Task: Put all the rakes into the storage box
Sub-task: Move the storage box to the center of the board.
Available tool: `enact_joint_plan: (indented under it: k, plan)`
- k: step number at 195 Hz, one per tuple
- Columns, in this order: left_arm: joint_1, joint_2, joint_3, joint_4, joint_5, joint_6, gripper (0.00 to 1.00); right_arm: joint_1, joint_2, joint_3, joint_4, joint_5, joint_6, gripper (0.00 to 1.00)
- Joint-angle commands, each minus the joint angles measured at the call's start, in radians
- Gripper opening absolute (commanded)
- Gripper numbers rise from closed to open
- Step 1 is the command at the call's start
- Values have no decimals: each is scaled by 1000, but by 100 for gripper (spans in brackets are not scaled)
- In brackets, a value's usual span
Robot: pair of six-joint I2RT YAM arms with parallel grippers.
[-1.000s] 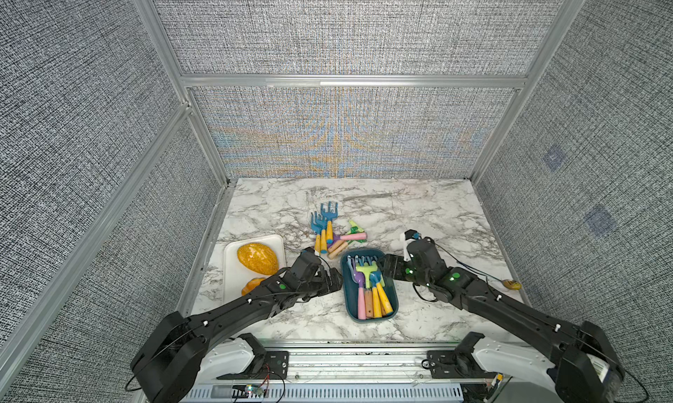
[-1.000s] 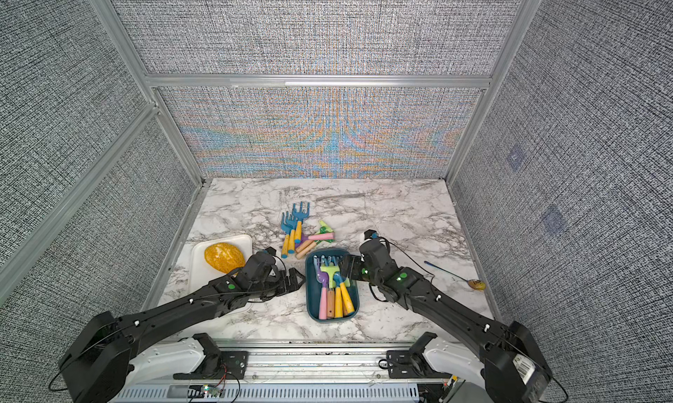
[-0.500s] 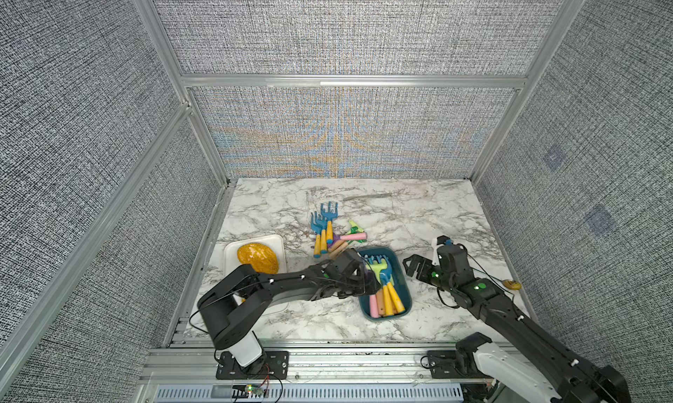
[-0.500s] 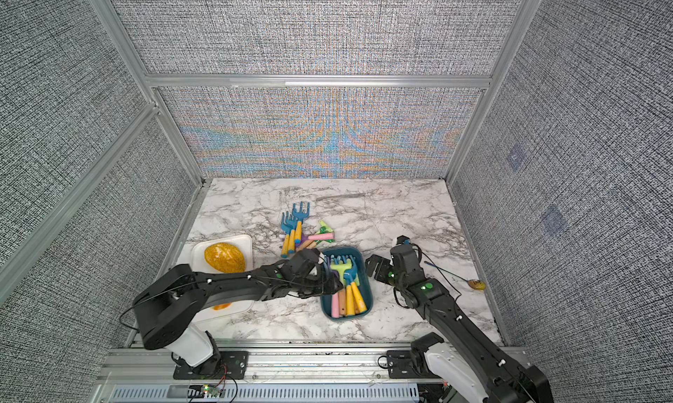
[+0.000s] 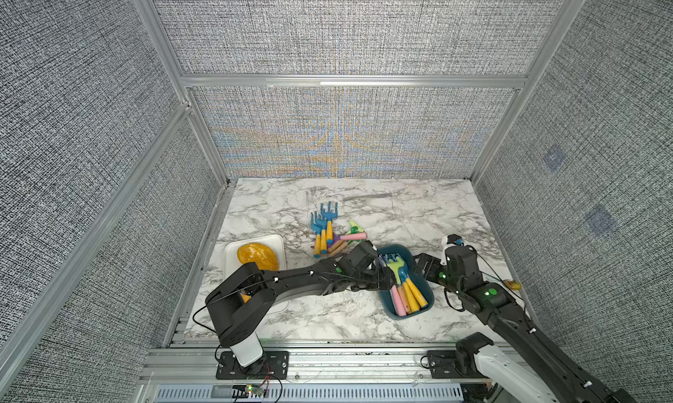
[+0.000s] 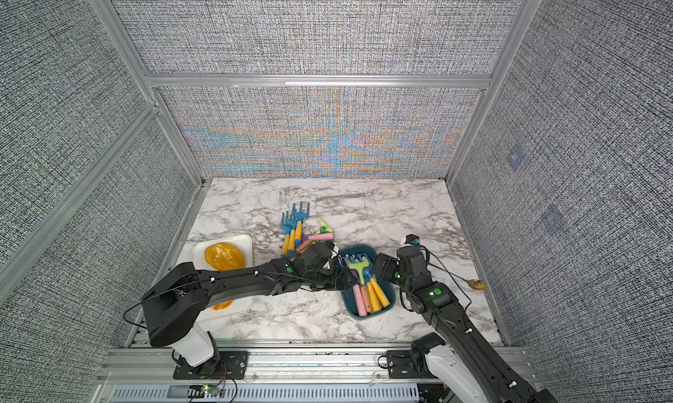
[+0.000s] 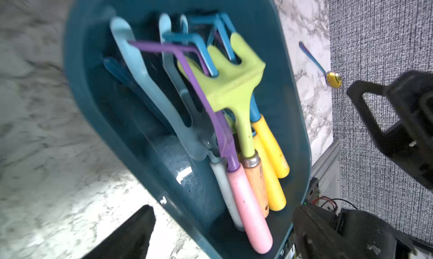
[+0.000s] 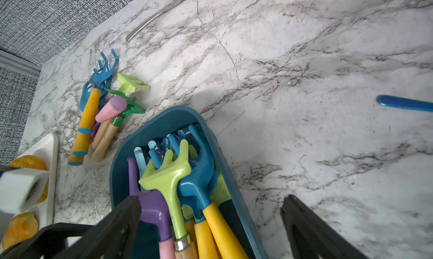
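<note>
Both pincers are spread and empty: the left gripper [image 5: 383, 275] sits over the left rim of the storage box [image 5: 402, 315], lower right of centre, and the right gripper [image 5: 423, 268] is just beside its right wall. Stacked rakes [image 5: 413, 292] lie inside; loose rakes [image 5: 325, 230] lie mid-frame. A finger snagging the tangled tines or nudging the rim could drag the box. The left arm [image 5: 302, 281] hides that rim, so contact is unclear

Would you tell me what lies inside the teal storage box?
The storage box holds a lime-green rake on top, with a blue rake and a purple rake beside it. Others underneath are partly covered, so their count is unclear.
</note>
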Motion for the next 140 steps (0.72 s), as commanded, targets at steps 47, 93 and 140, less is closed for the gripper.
enact_joint_plan:
  k: [47, 93, 140]
  plan:
    - [78, -192, 65, -364, -277, 181, 99, -1, 74, 156, 68, -88, -143, 99]
    - [224, -249, 108, -519, -380, 293, 99, 1, 262, 312, 145, -308, -229, 99]
    - [358, -211, 149, -581, -408, 362, 99, 51, 536, 474, 140, -412, -303, 87]
